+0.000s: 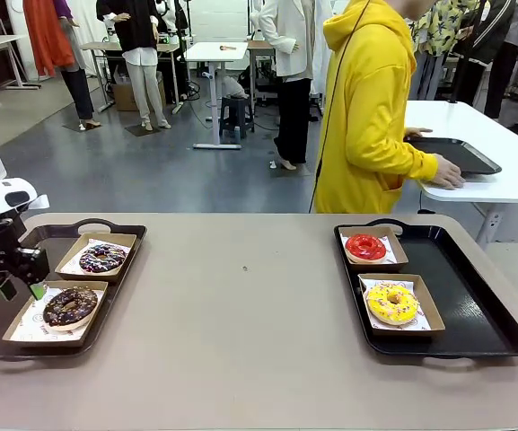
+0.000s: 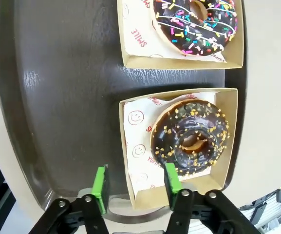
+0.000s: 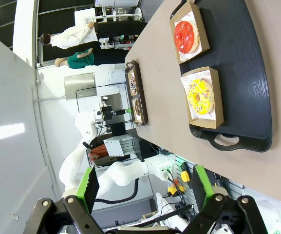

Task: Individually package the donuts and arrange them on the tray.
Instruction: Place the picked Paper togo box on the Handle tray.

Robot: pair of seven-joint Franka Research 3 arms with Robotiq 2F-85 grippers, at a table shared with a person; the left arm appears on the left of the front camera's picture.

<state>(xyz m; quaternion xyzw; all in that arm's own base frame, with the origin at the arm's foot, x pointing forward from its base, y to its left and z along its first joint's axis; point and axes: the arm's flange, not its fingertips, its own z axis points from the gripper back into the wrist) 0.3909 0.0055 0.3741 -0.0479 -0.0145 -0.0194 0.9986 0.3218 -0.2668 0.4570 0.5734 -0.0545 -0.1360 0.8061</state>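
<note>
All four donuts boxed: red donut [image 1: 365,246] and yellow donut [image 1: 391,303] on the right tray [image 1: 474,305], sprinkled chocolate donut [image 1: 103,259] and crumb-topped donut [image 1: 70,306] on the left tray [image 1: 43,235]. Left gripper [image 2: 135,186] spread, straddling the crumb-topped box's wall; right gripper [image 3: 142,183] spread, empty, high above the table. Probably only arranging left
</note>
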